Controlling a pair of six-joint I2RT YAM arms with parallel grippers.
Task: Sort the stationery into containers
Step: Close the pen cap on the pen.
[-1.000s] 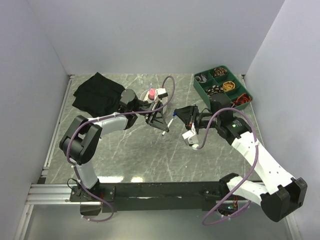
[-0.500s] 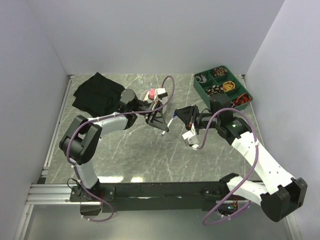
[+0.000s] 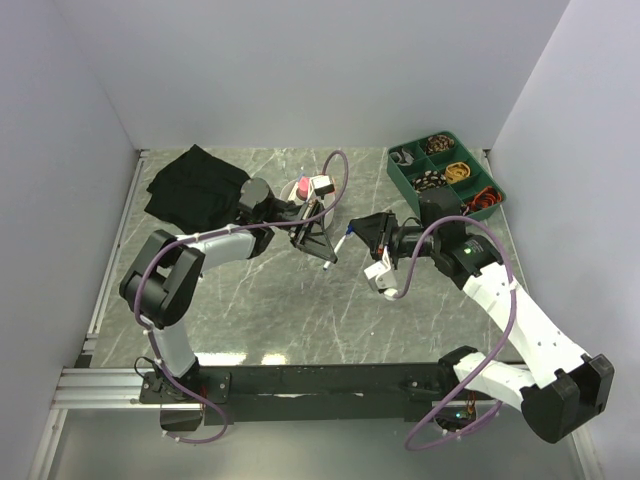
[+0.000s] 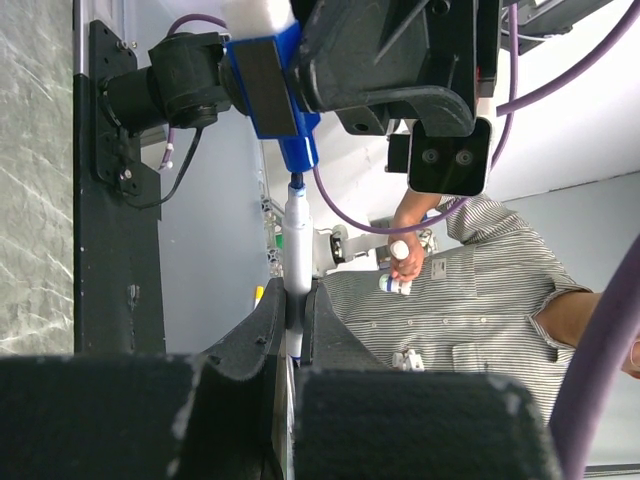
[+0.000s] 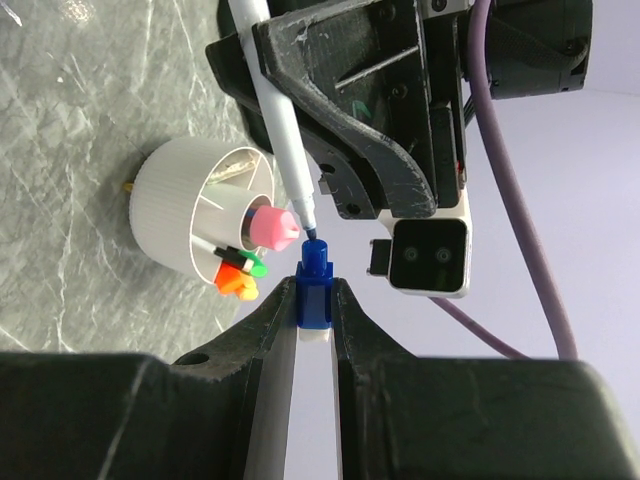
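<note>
The left end effector (image 4: 297,320) is clamped narrowly on the barrel of a white pen (image 4: 297,245), holding it out above the worktop (image 3: 280,310), roughly level and pointing across at the other arm. The right end effector (image 5: 315,300) is pinched on a blue cap (image 5: 315,272), with the cap's mouth facing the pen's blue tip. In the right wrist view the tip sits right at that mouth, in line with it but apparently not pushed home. This looks like a two-armed capping: each arm steadies one half so the pen can be closed before it is filed away. Just behind the left arm stands the round white divided bowl (image 5: 175,210), which already holds a pink-capped bottle (image 5: 272,225), an orange highlighter (image 5: 235,284) and a green highlighter (image 5: 252,266). The capped pen would probably go there too. The black fabric bag (image 3: 190,185) lies well apart at the far left. Compared with the overhead views of a second and half a second ago, almost nothing differs: both arms hold the same pose, and pen and cap meet at the same spot.
</note>
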